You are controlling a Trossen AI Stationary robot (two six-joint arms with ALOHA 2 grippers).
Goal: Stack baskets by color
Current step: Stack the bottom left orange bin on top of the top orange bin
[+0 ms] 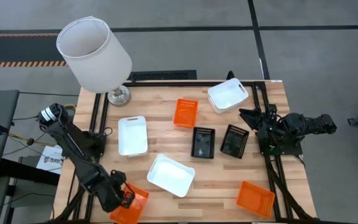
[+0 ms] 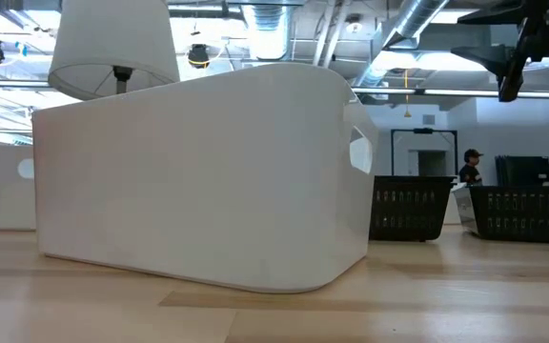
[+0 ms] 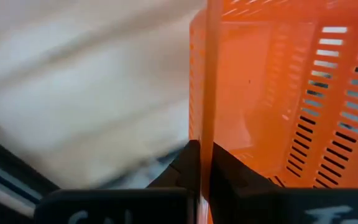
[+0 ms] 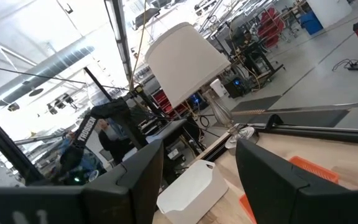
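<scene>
Left end effector [image 1: 125, 198] low at near-left corner, fingers clamped, right end effector [image 1: 248, 116] raised, fingers apart

- Both arms are dark, jointed and matte.
- Left arm [image 1: 73, 146], lower left of the high view, has a white-ringed joint.
- Right arm [image 1: 291, 127], at right, looks compact and black.

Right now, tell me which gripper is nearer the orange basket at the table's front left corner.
Left. The left gripper is shut on that orange basket; the right gripper hangs open far across the table.
</scene>
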